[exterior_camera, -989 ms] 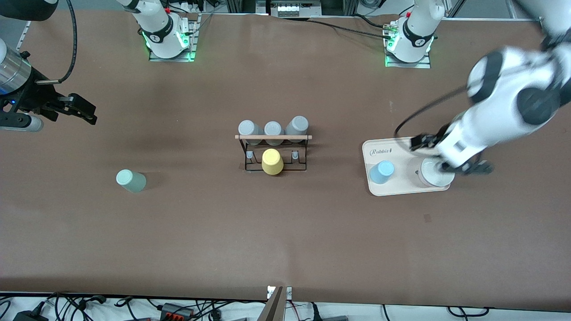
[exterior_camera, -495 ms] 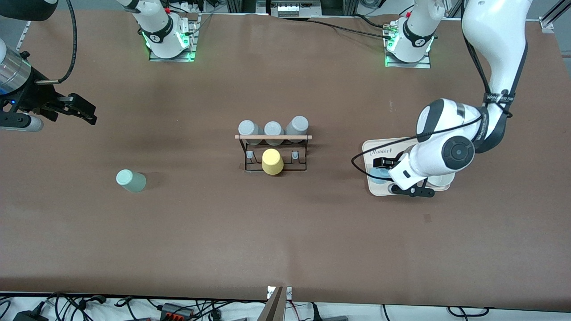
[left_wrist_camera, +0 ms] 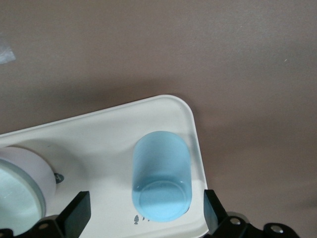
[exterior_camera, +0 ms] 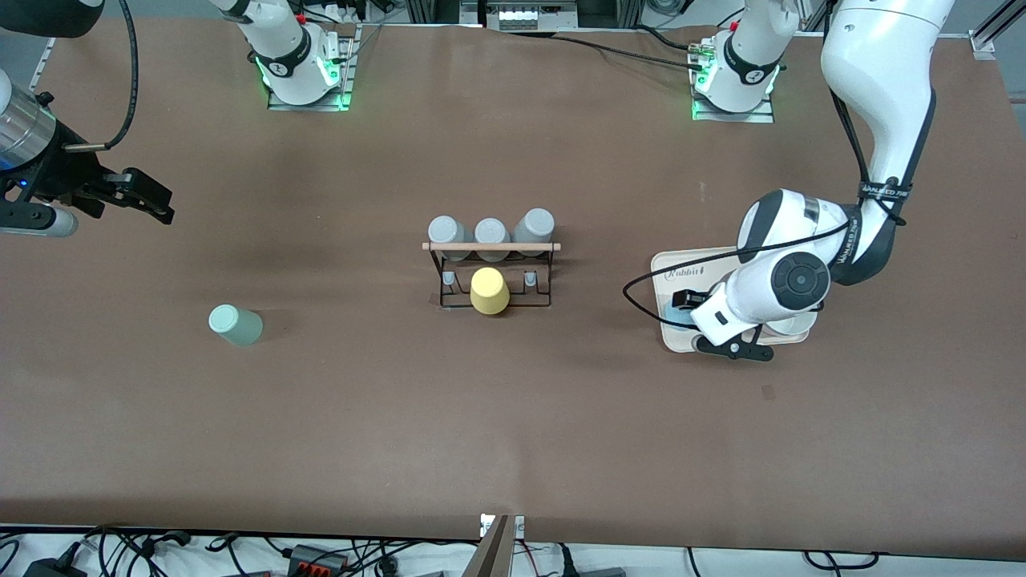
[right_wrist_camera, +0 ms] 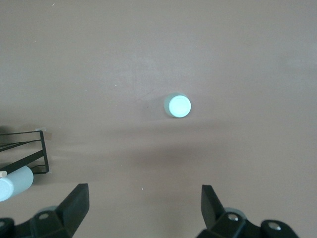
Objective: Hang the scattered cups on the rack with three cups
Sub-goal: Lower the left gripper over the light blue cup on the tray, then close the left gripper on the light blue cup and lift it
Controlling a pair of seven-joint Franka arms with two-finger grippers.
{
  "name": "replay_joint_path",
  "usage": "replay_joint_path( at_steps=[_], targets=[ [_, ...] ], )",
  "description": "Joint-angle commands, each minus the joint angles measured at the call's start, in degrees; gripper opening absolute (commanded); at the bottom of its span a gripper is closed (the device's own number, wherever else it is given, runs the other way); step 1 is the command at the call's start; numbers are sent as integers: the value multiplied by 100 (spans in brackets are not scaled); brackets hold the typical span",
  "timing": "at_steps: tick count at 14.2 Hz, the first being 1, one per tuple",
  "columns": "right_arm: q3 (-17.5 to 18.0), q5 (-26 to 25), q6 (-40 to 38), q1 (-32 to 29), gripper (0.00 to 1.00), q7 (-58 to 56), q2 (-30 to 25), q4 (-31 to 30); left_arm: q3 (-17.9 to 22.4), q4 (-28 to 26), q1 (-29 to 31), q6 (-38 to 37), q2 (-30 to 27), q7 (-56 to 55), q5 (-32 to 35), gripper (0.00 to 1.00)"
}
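Centre of the worktop (exterior_camera: pixel 513 433): black wire rack (exterior_camera: pixel 490 268) with a wooden rod (exterior_camera: pixel 490 247) across the top. Three grey cups (exterior_camera: pixel 489 232) hung on its pegs along the row farther from the front camera, a yellow cup (exterior_camera: pixel 489 291) on the middle peg of the nearer row. Short pegs on either side of the yellow one bare, probably kept for the two loose cups.

Blue cup (left_wrist_camera: pixel 162 182): well apart from the rack toward the left arm's end, standing on a white tray (left_wrist_camera: pixel 99 139) near its corner, beside a white round jar (left_wrist_camera: pixel 20 178). Left pincer (left_wrist_camera: pixel 143 215) directly above it, jaws wide apart, one on each side of the cup and touching nothing; lined up that way, it seems, for a straight drop and a squeeze on the side walls.

Mint cup (exterior_camera: pixel 235 324): well apart from the rack toward the right arm's end, a little nearer the front camera, alone on bare worktop. Right pincer (right_wrist_camera: pixel 143 208) high above that end, jaws spread and empty, looking down at the mint cup; waits, likely out of the way until the blue cup is dealt with.
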Motion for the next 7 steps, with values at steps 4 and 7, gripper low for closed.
replay_joint_path(
  at_steps=[4,7],
  targets=[
    [1,-44,-15,11,100,119,20,73,-14,-155,-50,320,209,-7,117,100],
    [1,-44,-15,11,100,119,20,73,-14,-383,-42,565,200,-16,109,100]
  ],
)
